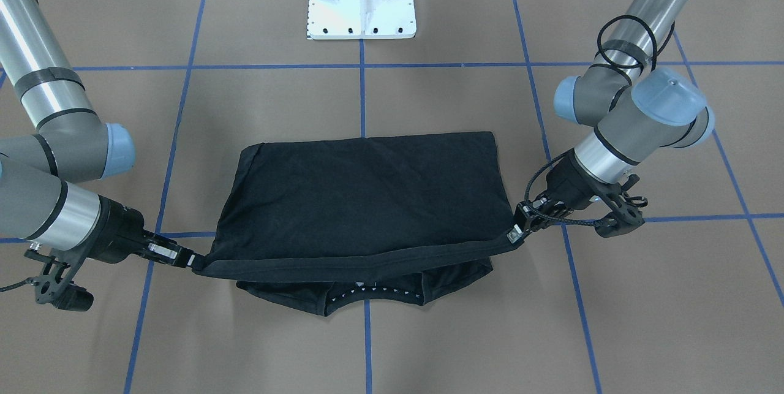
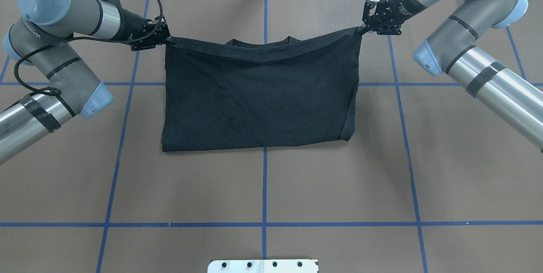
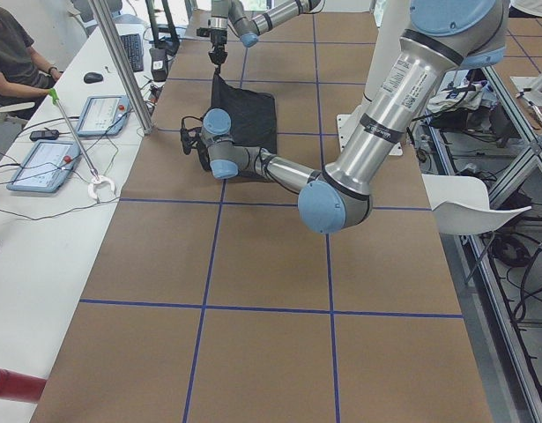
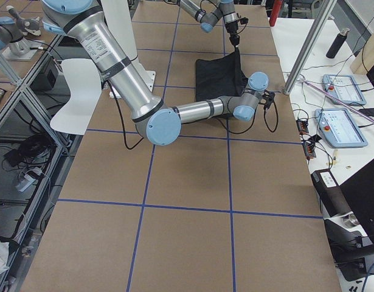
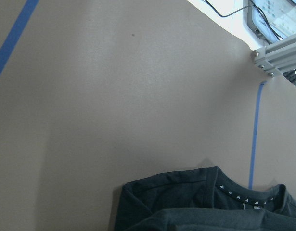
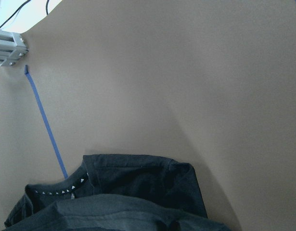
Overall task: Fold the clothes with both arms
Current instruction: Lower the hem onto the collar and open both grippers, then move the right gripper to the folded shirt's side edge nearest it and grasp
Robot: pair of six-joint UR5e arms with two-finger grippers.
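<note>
So, step in hand: half-fold of the black T-shirt (image 2: pixel 258 99), judged close to its end; held the hem (image 1: pixel 361 264) stretched and raised just over the collar (image 1: pixel 373 303)
Left gripper (image 2: pixel 164 37): clenched on one corner of the hem, cloth pinched between the fingers
Right gripper (image 2: pixel 361 29): clenched on the other corner, at much the same height
T-shirt's place: lay in the middle of the table (image 1: pixel 429 351), doubled over, lower layer flat on the brown cover, fold line toward the pedestal base (image 1: pixel 361 2), collar end away from it
Wrist views: showed only the collar with its small white triangles under the raised hem, no fingertips
Next move, as a judgement: called for both grippers to let go at both corners at once, still in the air, so the hem drops over the collar, then draw back outward
Risk: sagged a little at mid-hem, so likely to touch down before the corners and wrinkle
</note>
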